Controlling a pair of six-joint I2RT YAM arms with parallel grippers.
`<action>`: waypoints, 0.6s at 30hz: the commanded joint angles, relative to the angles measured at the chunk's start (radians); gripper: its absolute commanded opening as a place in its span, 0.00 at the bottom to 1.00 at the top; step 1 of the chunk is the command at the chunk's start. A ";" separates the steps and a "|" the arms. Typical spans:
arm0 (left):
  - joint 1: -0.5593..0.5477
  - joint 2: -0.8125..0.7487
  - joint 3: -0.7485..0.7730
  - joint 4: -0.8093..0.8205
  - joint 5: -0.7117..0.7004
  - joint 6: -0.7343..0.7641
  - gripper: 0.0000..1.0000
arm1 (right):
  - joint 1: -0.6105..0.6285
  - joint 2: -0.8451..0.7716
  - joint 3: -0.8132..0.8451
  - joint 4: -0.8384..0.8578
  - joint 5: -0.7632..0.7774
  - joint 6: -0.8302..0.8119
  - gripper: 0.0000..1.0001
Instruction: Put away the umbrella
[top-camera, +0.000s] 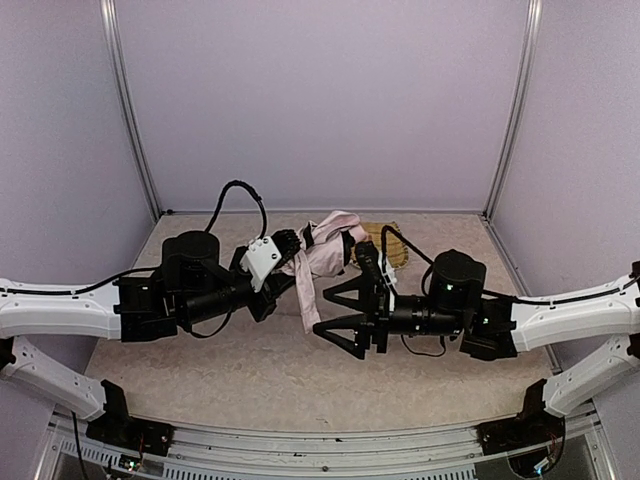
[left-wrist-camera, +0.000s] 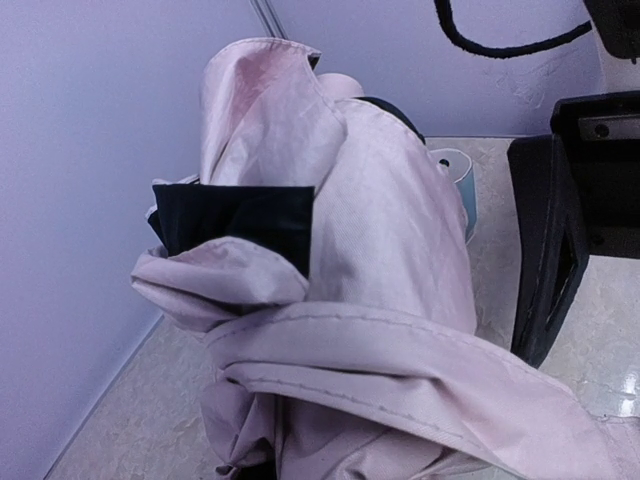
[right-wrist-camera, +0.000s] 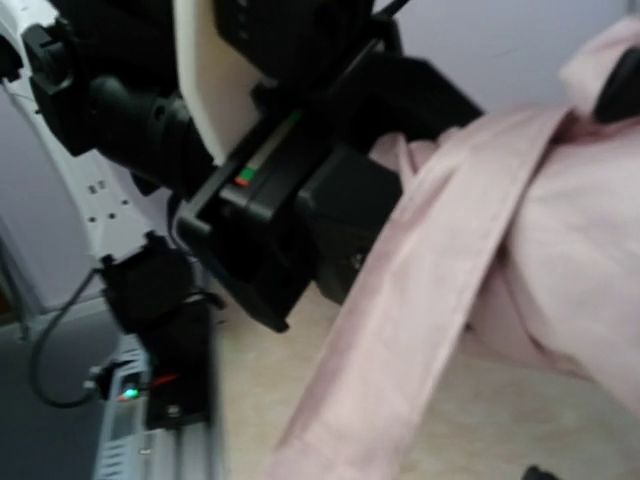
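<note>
The umbrella (top-camera: 330, 250) is a bundle of shiny pale-pink fabric held above the table at centre. My left gripper (top-camera: 293, 252) is shut on its left end. A long pink band of fabric (top-camera: 307, 300) hangs down from the bundle. Just right of the band's lower end, my right gripper (top-camera: 322, 313) stands wide open and holds nothing. In the left wrist view the umbrella (left-wrist-camera: 370, 250) fills the frame, shows a patch of black lining (left-wrist-camera: 240, 220) and hides my own fingers. The right wrist view shows the hanging band (right-wrist-camera: 420, 330) and the left gripper's black body (right-wrist-camera: 300, 200).
A woven yellow tray (top-camera: 392, 243) lies on the table behind the umbrella, at back centre-right. Pale walls with metal corner posts (top-camera: 135, 110) close off the back and both sides. A black cable (top-camera: 240, 190) loops above the left wrist.
</note>
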 joint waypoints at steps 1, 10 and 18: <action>-0.021 -0.023 0.023 0.091 -0.029 0.019 0.00 | -0.016 0.063 0.053 0.037 -0.087 0.107 0.85; -0.029 -0.032 0.031 0.077 -0.039 0.021 0.00 | -0.039 0.134 0.086 0.077 -0.122 0.147 0.32; -0.028 -0.028 0.067 0.055 -0.043 0.014 0.00 | -0.063 0.142 0.104 0.077 -0.200 0.161 0.00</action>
